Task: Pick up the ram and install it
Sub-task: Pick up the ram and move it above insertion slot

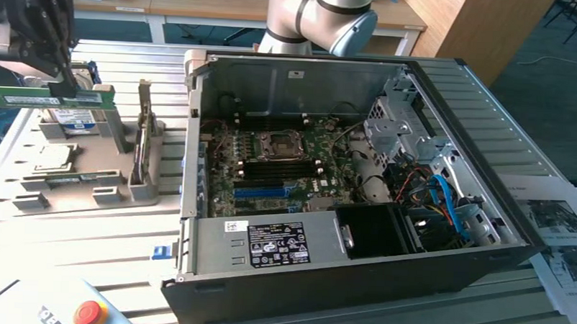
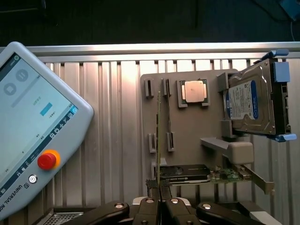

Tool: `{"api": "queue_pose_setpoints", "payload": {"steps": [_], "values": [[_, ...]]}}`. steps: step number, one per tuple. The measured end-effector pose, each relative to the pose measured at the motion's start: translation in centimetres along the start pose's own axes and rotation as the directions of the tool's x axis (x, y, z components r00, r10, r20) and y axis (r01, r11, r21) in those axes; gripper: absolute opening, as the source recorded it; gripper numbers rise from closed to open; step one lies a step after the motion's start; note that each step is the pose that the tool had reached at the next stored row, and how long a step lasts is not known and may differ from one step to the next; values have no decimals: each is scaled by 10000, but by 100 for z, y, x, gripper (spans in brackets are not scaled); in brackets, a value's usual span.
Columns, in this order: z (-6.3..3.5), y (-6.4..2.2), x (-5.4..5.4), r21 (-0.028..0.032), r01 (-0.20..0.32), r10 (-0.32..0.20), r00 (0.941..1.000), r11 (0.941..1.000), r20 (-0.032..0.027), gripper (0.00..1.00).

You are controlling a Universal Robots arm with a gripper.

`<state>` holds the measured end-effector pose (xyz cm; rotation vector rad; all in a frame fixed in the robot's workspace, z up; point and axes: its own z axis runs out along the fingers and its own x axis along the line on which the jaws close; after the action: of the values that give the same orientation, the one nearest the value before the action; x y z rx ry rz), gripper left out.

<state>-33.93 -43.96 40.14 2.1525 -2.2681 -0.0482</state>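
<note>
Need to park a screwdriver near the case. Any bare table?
Bare table between the grey fixture and the teach pendant, and on the exterior view's right beside the case, beyond the papers. Crowded: the fixture, with the gripper holding the ram over it.

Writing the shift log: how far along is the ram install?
Done: the ram is clear of the grey holder tray. In hand: the gripper is shut on it, above the tray. Left: seating it; the motherboard's memory slots look empty.
</note>
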Motion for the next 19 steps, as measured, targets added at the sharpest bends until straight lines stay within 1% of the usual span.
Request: {"api": "queue_pose_setpoints", "payload": {"steps": [19], "values": [[-15,-435,48,-1,1,-1,10000,10000,-1,12]]}}
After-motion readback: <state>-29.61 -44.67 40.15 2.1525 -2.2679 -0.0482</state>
